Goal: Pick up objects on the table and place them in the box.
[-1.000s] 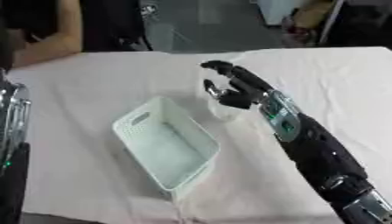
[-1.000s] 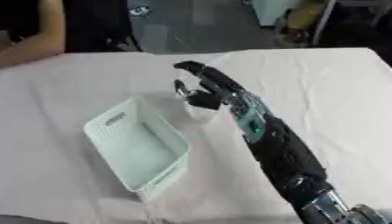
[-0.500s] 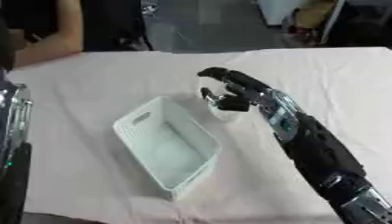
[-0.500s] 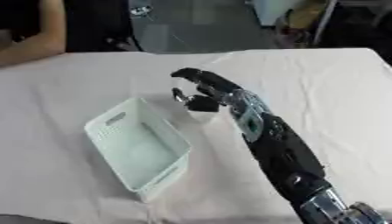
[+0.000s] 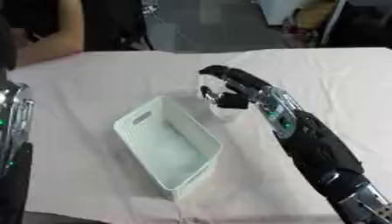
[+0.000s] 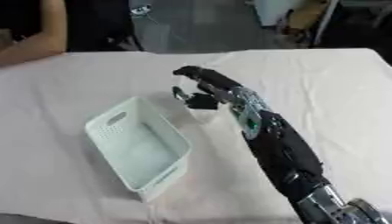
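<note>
Fingers of my right hand (image 5: 229,89) curl round a clear cup (image 5: 217,107) just beside the box (image 5: 165,144), to lift it off the worktop (image 5: 92,87).

A pale cloth (image 5: 92,83) covers the table — dark floor (image 5: 207,26) lies beyond it

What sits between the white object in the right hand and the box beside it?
Nothing visible. The right hand has its fingers curled round a pale object just off the box and its near long wall. Only bare tablecloth shows in the gap, and the box looks empty inside.
</note>
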Controlling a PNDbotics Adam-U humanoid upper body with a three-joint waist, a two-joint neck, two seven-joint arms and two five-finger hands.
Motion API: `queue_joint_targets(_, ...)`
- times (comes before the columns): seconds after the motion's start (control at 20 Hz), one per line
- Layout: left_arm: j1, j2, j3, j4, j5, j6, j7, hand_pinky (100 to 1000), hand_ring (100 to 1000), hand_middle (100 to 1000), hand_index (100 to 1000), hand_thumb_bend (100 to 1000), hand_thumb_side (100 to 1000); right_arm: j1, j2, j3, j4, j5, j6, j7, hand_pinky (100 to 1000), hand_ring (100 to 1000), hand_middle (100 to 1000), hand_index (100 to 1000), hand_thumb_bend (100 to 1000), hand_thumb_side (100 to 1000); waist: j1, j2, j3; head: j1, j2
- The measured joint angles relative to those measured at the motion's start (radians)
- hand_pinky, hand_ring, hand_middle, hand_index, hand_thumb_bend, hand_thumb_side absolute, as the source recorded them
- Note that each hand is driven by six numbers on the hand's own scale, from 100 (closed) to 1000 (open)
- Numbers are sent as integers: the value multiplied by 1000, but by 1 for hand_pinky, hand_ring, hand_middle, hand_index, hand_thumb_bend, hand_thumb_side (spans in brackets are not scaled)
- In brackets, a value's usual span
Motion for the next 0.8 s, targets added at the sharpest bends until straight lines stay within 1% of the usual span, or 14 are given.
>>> queue_joint_targets(0.15, 0, 0, 0, 0, 0, 0, 0, 529, 593, 665, 779, 100, 782, 0, -1, -7, 0, -8, 3, -13, 908, 975, 925, 974, 122, 874, 0, 0, 0, 0, 0)
queue_joint_targets(0.2, 0, 0, 0, 0, 0, 0, 0, 529, 593, 665, 779, 100, 781, 0, -3, -9, 0, -11, 5, -17, 908, 975, 927, 974, 100, 892, 0, 0, 0, 0, 0)
queue_joint_targets(0.25, 0, 0, 0, 0, 0, 0, 0, 529, 593, 665, 779, 100, 782, 0, -6, -10, 0, -14, 7, -21, 908, 976, 925, 973, 121, 875, 0, 0, 0, 0, 0)
queue_joint_targets(0.8, 0, 0, 0, 0, 0, 0, 0, 529, 593, 665, 779, 100, 782, 0, -12, -23, -2, -24, 26, -45, 911, 977, 925, 973, 129, 869, 0, 0, -1, 0, 0)
